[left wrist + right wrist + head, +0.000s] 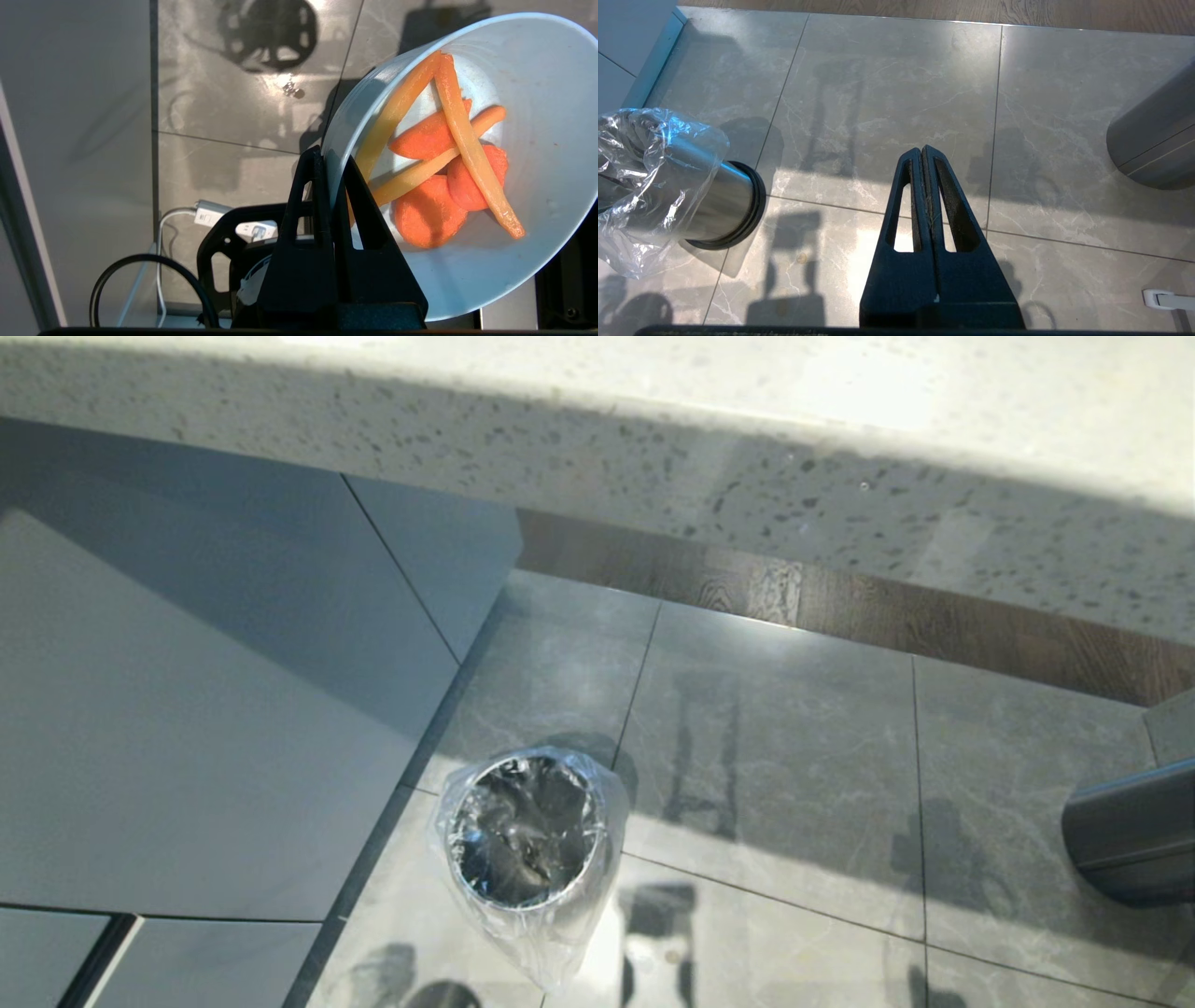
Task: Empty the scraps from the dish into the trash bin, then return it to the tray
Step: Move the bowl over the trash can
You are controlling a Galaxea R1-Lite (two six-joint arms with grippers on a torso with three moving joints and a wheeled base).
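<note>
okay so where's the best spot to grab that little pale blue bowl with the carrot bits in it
By its thin rim, as the left pincer does now: one finger inside the wall, one outside, entering edge-on. The small glossy pale blue bowl has no handle, and its orange and yellow scraps lie deeper in, away from the pinch.

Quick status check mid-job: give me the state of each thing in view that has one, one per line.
dish: tilted, rim pinched by the left gripper, jaws shut on it.
scraps: still inside the dish, not dumped.
trash bin: upright on the floor, clear bag lining it, mouth open.
right gripper: jaws shut, holding nothing, above the floor tiles.
dark steel cylinder: standing at the right edge.
</note>
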